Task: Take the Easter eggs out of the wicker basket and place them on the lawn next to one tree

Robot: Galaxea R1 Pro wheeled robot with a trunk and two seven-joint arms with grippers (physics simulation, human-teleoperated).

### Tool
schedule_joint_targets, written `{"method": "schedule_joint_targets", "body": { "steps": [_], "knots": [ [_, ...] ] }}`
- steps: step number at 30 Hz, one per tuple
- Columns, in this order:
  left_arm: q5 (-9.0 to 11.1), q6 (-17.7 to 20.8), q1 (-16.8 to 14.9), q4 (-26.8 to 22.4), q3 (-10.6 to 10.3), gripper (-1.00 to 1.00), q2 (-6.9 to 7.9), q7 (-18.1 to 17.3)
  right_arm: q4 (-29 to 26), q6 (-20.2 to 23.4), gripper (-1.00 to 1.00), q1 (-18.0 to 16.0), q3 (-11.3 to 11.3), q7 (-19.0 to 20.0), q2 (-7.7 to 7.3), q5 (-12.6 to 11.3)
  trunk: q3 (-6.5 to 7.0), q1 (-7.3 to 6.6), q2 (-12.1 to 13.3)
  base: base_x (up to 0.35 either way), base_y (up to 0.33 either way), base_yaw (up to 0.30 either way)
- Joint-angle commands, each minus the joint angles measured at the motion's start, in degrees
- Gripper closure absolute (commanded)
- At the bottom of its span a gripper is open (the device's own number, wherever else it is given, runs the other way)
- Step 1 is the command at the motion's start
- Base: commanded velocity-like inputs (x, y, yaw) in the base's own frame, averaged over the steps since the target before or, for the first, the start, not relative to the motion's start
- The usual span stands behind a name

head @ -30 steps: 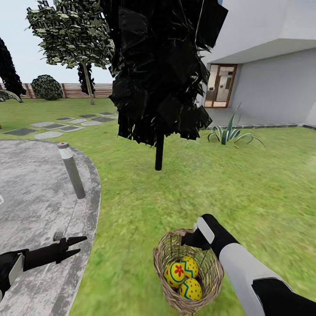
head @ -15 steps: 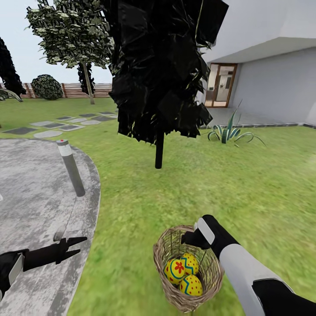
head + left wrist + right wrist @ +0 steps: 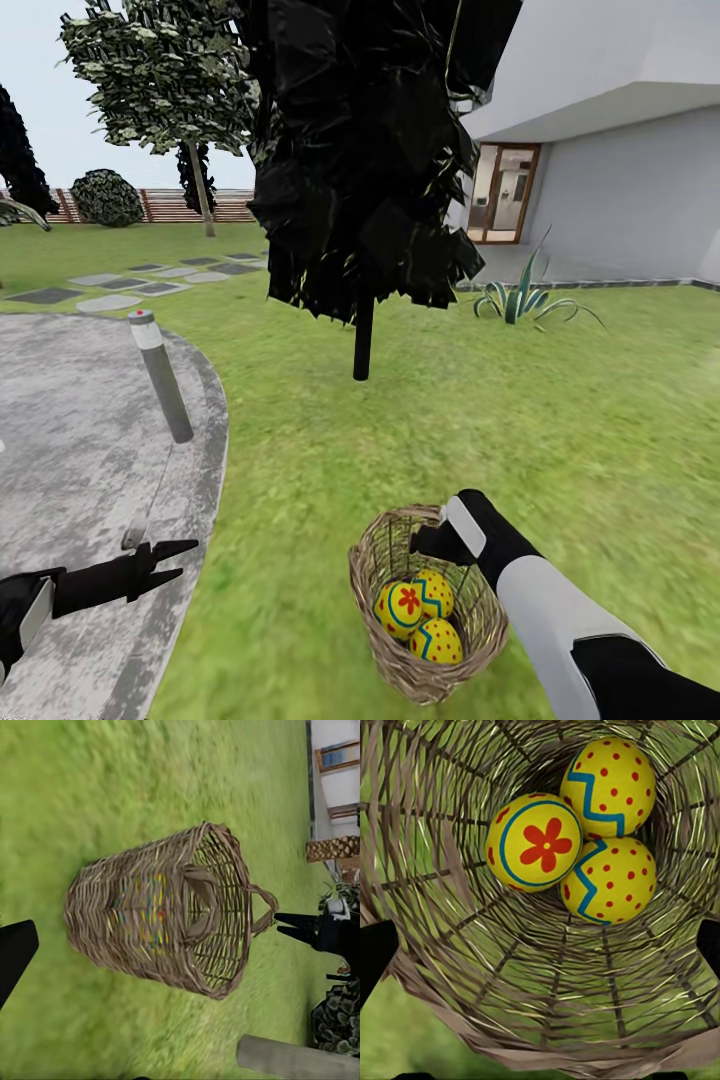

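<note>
The wicker basket point(image 3: 425, 612) stands on the lawn point(image 3: 330, 470) just in front of me, and the left wrist view shows its side point(image 3: 161, 919). Three yellow Easter eggs point(image 3: 412, 612) lie inside it, touching each other point(image 3: 574, 840). My right gripper point(image 3: 428, 545) hovers open at the basket's far rim, looking down into it, with its dark fingertips point(image 3: 375, 954) spread to either side. My left gripper point(image 3: 178, 558) hangs open over the paving, well left of the basket. A tree point(image 3: 200, 190) with a pale trunk stands far back on the left.
A black-leaved tree point(image 3: 363, 345) with a thin dark trunk rises straight ahead. A grey bollard point(image 3: 160, 378) stands on the curved paved area point(image 3: 80, 430) at left. Stepping stones point(image 3: 150, 285), a spiky plant point(image 3: 522, 300) and the house point(image 3: 600, 190) lie further back.
The whole picture has slid up slightly, so the camera moved. The basket and eggs rest where they were. My right gripper stays at the rim, and the left arm is unchanged.
</note>
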Motion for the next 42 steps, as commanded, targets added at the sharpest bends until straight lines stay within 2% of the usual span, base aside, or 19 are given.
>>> {"method": "schedule_joint_targets", "body": {
  "steps": [1, 10, 29, 35, 38, 42],
  "knots": [
    [0.12, 0.54, -0.04, 0.01, 0.09, -1.0, 0.02, -0.09, -0.07, -0.31, -1.0, -0.03, 0.34, -0.5, -0.07, -0.61, -0.24, 0.22, -0.44, 0.0, 0.0, 0.0],
    [0.12, 0.47, -0.04, 0.01, 0.09, -1.0, 0.11, -0.04, -0.06, -1.27, -1.0, -0.08, 0.28, -0.5, -0.58, -1.15, -1.85, 2.19, -4.05, 0.0, 0.0, 0.0],
    [0.11, 0.56, -0.04, -0.06, 0.14, -1.0, 0.32, -0.09, 0.07, -1.38, -1.0, -2.17, 0.28, -0.59, 0.12, -1.22, -5.27, 6.37, -11.67, 0.0, 0.0, 0.0],
    [0.06, 3.54, -0.24, -0.03, 0.2, -1.0, 4.08, -0.07, 2.22, -1.51, -1.0, -2.24, 0.28, -0.6, 0.18, -1.3, -6.34, 7.68, -14.08, 0.0, 0.0, 0.0],
    [0.06, 3.95, -0.38, -0.06, 0.18, -1.0, 4.66, -0.05, 2.57, -1.72, -1.0, -2.24, 0.28, -0.59, 0.15, -1.31, -6.88, 8.34, -15.28, 0.0, 0.0, 0.0],
    [0.11, 4.06, -0.46, -0.08, 0.23, -1.0, 4.6, -0.04, 2.77, -1.56, -1.0, -2.24, 0.28, -0.59, 0.14, -1.25, -7.42, 9.0, -16.48, 0.0, 0.0, 0.0]
  ]
}}
